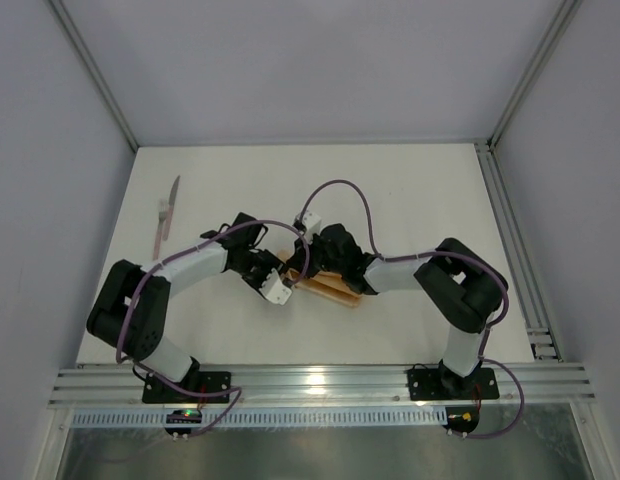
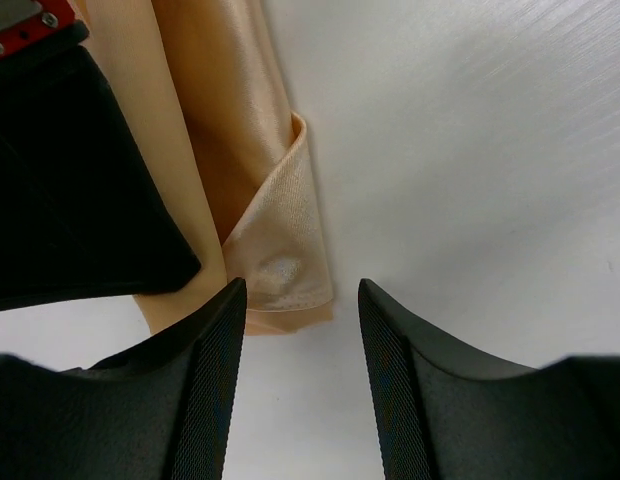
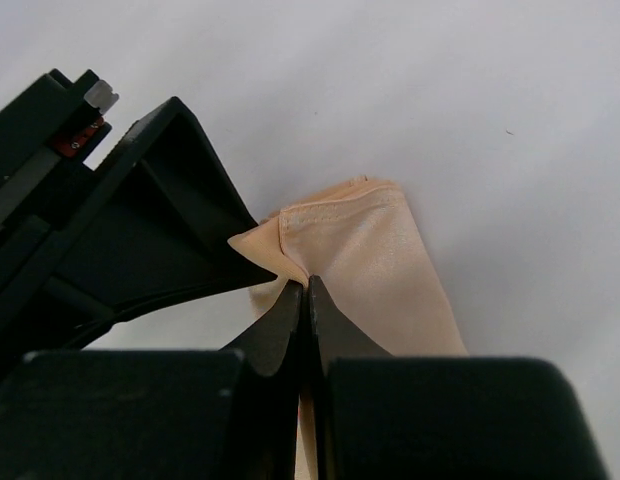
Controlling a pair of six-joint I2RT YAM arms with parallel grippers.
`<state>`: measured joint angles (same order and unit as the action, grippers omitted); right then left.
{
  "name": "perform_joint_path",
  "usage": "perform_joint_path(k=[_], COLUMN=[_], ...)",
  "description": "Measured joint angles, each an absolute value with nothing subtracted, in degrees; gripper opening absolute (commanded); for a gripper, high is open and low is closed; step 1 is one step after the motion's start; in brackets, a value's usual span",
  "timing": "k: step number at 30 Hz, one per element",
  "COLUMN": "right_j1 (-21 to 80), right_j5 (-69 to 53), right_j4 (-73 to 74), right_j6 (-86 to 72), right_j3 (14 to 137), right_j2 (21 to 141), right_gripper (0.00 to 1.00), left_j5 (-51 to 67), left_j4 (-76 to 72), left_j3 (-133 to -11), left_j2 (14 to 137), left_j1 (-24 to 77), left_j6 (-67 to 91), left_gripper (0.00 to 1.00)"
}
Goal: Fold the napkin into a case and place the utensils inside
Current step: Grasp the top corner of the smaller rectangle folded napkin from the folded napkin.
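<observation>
While both arms reach over the counter [image 1: 410, 200], hands: two
Left hand [image 2: 302, 290]: open, beside the napkin's end
Right hand [image 3: 308, 285]: closed, pinching napkin's fold
Napkin [image 1: 335, 290]: one, folded narrow, mid-counter
Utensils [image 1: 167, 215]: two, far left, well apart

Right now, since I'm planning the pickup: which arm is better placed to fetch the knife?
Probably left. The knife lies over on its side, and the left gripper is open and empty; the right gripper is shut on the napkin.
</observation>
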<state>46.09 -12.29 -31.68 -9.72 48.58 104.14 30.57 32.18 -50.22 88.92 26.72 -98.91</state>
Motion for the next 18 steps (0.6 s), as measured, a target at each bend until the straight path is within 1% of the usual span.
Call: perform_joint_path(k=[3, 4, 6, 7, 8, 9, 12, 13, 15, 16, 18], right_j1=[45.8, 45.8, 45.6, 45.6, 45.6, 45.6, 45.6, 45.6, 45.6, 45.6, 45.6], right_j5=[-12.6, -12.7, -12.7, -12.7, -12.7, -12.6, -12.5, -12.3, -11.5, -10.9, -8.8], right_j4=[-31.7, -31.7, -31.6, -31.6, -31.4, -31.2, -30.6, -30.3, -29.6, -29.3, -28.0], right_j6=[-9.9, -10.0, -10.0, -10.0, -10.1, -10.0, -10.0, -10.0, -9.9, -9.8, -9.6], right_j3=[48.6, 48.6, 48.6, 48.6, 48.6, 48.6, 48.6, 48.6, 48.6, 48.6, 48.6], right_j2=[104.1, 104.1, 104.1, 104.1, 104.1, 104.1, 104.1, 104.1, 103.9, 103.7, 103.1], right_gripper=[0.03, 0.03, 0.03, 0.03, 0.03, 0.03, 0.03, 0.03, 0.03, 0.03, 0.03], left_j5=[29.6, 29.2, 28.5, 28.1, 27.9, 27.8, 27.4, 27.3, 27.1, 27.0, 27.0], left_j4=[30.7, 30.3, 29.6, 29.1, 28.8, 28.5, 26.6, 26.1, 25.3, 24.9, 24.2], left_j3=[-50.2, -50.2, -50.2, -50.2, -50.2, -50.2, -49.9, -49.8, -49.7, -49.7, -49.5], left_j2=[90.5, 91.1, 92.1, 92.4, 92.6, 92.8, 92.9, 92.9, 93.1, 93.1, 93.1], left_j1=[26.7, 26.7, 26.7, 26.7, 26.7, 26.7, 26.7, 26.7, 26.7, 26.7, 26.7], left_j6=[-99.3, -99.2, -99.0, -98.8, -98.5, -98.5, -97.7, -97.5, -96.8, -96.5, -96.3], left_gripper=[0.48, 0.42, 0.37, 0.32, 0.30, 0.25, 0.19, 0.14, 0.09, 0.04, 0.00])
